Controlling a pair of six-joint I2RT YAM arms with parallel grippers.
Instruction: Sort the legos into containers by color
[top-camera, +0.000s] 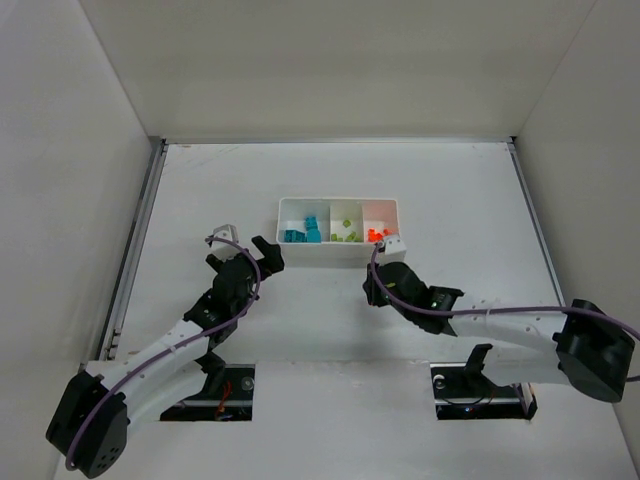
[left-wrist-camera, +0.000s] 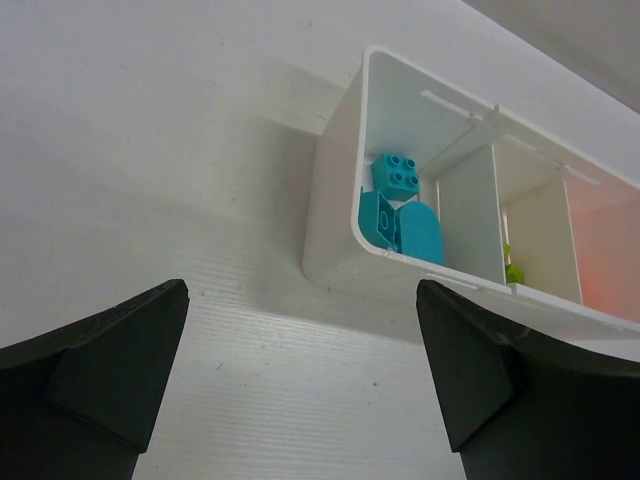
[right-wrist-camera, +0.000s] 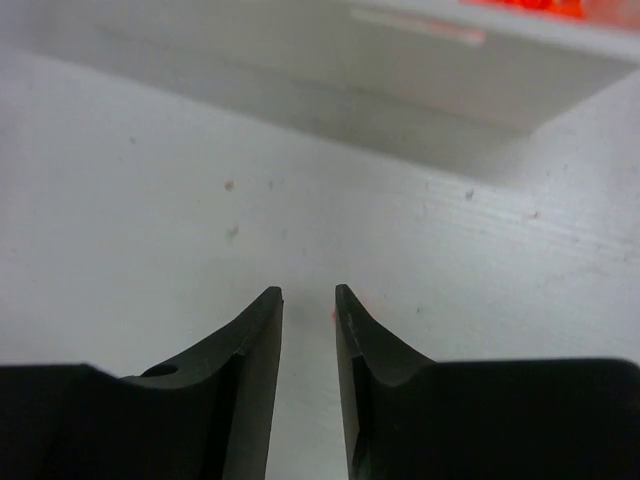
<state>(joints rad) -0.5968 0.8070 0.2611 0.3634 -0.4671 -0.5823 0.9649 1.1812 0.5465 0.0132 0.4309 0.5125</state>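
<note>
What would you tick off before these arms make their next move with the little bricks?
1. Left hand open and empty: ok.
2. Right hand empty, fingers nearly together, nothing seen in the narrow gap: ok.
3. Teal bricks alone in the left compartment of the tray: ok.
4. Green bricks in the middle, orange bricks on the right, unmixed: ok.
5. No loose bricks on the table: none seen from above, but the arms hide some of the surface: cannot tell.
6. Right hand clear of the tray's right front corner: very close, contact cannot tell.
</note>
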